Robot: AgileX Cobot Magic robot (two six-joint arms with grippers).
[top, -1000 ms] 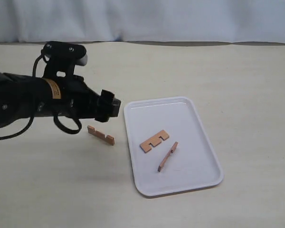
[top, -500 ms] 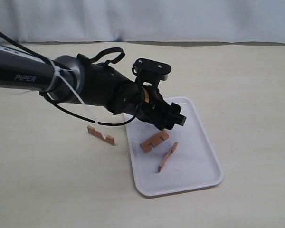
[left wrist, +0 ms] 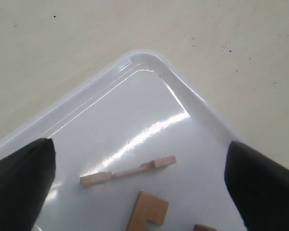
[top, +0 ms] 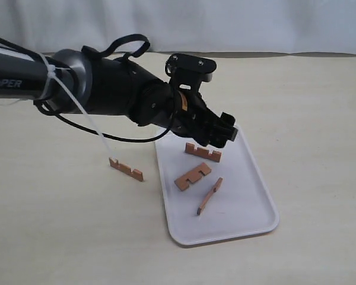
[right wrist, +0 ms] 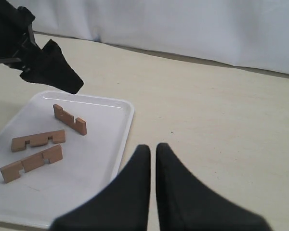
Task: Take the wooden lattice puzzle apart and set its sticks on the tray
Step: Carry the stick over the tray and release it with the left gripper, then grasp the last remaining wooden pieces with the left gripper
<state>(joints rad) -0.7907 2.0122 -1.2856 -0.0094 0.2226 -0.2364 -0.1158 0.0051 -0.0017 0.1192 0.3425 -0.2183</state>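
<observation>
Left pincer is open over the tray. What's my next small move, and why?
Probably raise the left pincer clear of the tray and swing it toward the last stick. The jaws stand wide with nothing between them, three sticks already rest on the tray, and that last one lies on the table beside the tray's left rim.

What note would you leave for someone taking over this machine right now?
Left gripper: open, empty, above the far end of the tray.
Right gripper: shut, empty, away from the work.
Done: the puzzle is fully apart. Three sticks are on the tray: far stick, middle stick, near stick.
Left: the fourth stick lies on the table, just left of the tray. Pick it up and place it on the tray.
</observation>
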